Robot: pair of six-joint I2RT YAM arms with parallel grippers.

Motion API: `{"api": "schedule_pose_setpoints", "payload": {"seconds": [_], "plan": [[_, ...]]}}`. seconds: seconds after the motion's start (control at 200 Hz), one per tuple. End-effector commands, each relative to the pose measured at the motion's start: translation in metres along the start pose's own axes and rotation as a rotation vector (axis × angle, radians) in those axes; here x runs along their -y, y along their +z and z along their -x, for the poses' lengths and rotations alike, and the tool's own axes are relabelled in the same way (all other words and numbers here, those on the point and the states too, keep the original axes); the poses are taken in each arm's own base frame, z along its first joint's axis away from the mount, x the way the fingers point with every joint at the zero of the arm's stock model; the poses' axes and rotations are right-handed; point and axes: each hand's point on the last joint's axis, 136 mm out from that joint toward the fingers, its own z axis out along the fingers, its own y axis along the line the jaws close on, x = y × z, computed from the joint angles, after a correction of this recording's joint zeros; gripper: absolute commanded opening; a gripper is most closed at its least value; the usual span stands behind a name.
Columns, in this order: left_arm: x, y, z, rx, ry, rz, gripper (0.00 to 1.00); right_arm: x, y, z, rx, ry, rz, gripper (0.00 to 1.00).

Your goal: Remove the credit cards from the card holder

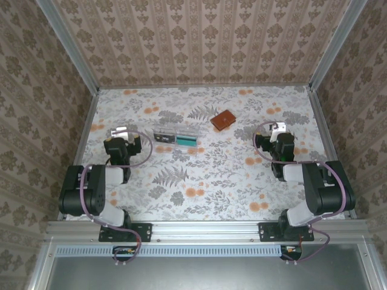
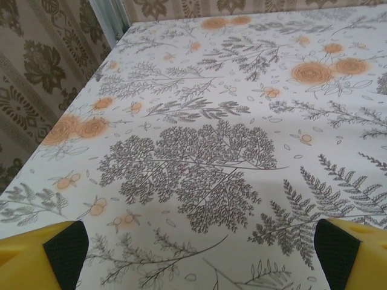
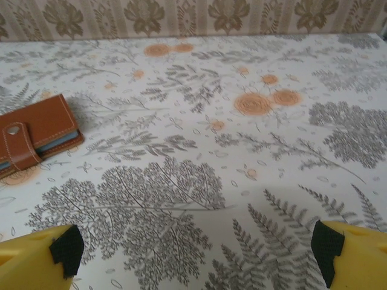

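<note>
The card holder (image 1: 222,121) is a small brown leather wallet lying shut at the back middle of the table. In the right wrist view the card holder (image 3: 36,134) lies at the far left, its strap snapped over a blue-grey edge. A dark flat piece (image 1: 163,139) and a teal flat piece (image 1: 188,141) lie in a clear tray; they look like the credit cards. My left gripper (image 1: 121,131) (image 2: 202,257) stands open over bare table left of the tray. My right gripper (image 1: 277,127) (image 3: 196,254) is open too, right of the wallet, with nothing between its fingers.
The clear plastic tray (image 1: 176,130) sits between the two grippers, just left of the wallet. Patterned walls with metal rails (image 1: 84,103) close in the table on three sides. The floral cloth (image 1: 205,175) in front of the tray is flat.
</note>
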Motion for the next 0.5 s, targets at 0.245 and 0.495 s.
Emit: {"api": "schedule_pose_setpoints", "payload": {"seconds": [0.245, 0.495], "plan": [[-0.055, -0.068, 0.07, -0.205, -0.407, 0.252, 1.0, 0.037, -0.048, 0.068, -0.006, 0.447, -0.23, 1.0], [0.0, -0.096, 0.08, -0.223, -0.558, -0.079, 1.0, -0.011, -0.027, 0.092, -0.169, 0.477, -0.067, 1.0]]}}
